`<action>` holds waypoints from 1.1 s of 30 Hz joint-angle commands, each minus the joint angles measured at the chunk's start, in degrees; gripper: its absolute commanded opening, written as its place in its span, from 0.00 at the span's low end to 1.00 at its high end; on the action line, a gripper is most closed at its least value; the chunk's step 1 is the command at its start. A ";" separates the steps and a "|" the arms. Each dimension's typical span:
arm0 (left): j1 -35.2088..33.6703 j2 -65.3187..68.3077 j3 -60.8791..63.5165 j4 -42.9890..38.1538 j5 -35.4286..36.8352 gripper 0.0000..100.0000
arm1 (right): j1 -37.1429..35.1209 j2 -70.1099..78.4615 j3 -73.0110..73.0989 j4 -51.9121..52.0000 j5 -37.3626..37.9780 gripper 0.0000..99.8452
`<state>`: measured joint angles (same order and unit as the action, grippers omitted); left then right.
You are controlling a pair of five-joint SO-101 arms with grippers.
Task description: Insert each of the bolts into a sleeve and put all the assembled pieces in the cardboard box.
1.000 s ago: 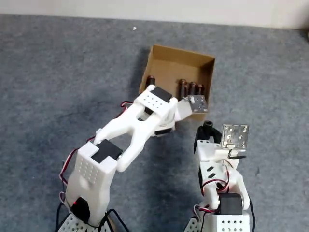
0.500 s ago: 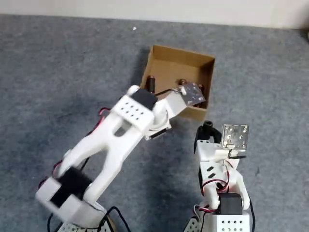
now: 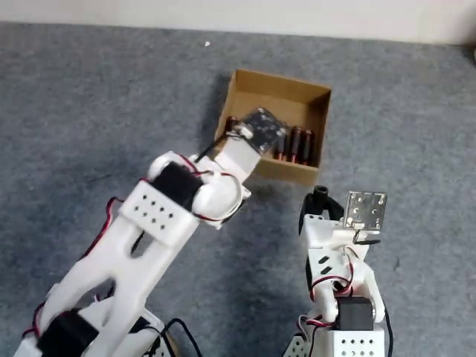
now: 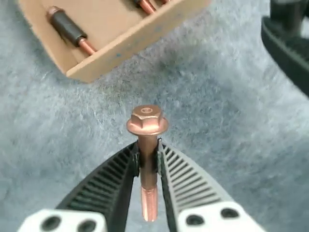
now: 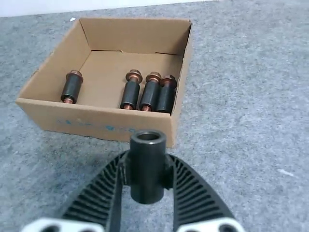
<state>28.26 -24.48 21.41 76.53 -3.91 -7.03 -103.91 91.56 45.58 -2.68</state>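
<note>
The left arm (image 3: pixel 171 208) stretches out over the grey bench (image 3: pixel 89 111) toward the near left side of the cardboard box (image 3: pixel 286 169). The left fingers (image 4: pixel 129 164) are almost closed. They pinch a copper bolt (image 4: pixel 147 121) by its thin middle part. The bolt's wide head sticks out past the fingertips, and its screw end points away from the wrist camera. The bolt hangs over the grey bench, just outside the box wall.

The cardboard box sits on the bench ahead of both arms, with its top open. Four assembled pieces (image 5: pixel 150 92) lie flat on its floor. One lies alone on the left side. The other three lie close together, side by side, against the right wall.

The right arm (image 3: pixel 335 253) is near the box's front right corner. The right fingers (image 5: pixel 118 174) are open just wide enough to grip a black sleeve (image 5: pixel 147 179) on both sides. The sleeve's open hole faces up. It is held just in front of the box's near wall, not inside the box.
</note>
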 commanded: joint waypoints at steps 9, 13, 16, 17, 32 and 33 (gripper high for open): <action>0.84 -15.43 10.42 -8.44 12.31 0.01 | -1.89 -0.92 -0.75 -1.63 -0.97 0.00; 0.84 -22.02 19.12 -16.79 12.40 0.01 | -1.89 -0.92 -0.66 -1.63 -0.97 0.00; 0.84 -26.86 23.60 -21.71 12.48 0.01 | -2.07 -0.92 -0.66 -1.63 -0.97 0.00; 0.84 -28.53 24.84 -23.03 12.66 0.01 | -2.59 -0.92 -0.75 -1.63 -0.97 0.00; -8.48 -38.37 28.44 -33.41 25.85 0.01 | -16.13 -0.92 -0.75 -1.89 -0.44 0.00; -8.48 -38.64 28.44 -34.29 27.08 0.01 | -16.84 -0.92 -0.75 -1.89 -0.44 0.00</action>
<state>20.26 -61.41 50.33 46.37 19.21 -21.27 -103.91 91.56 45.58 -3.03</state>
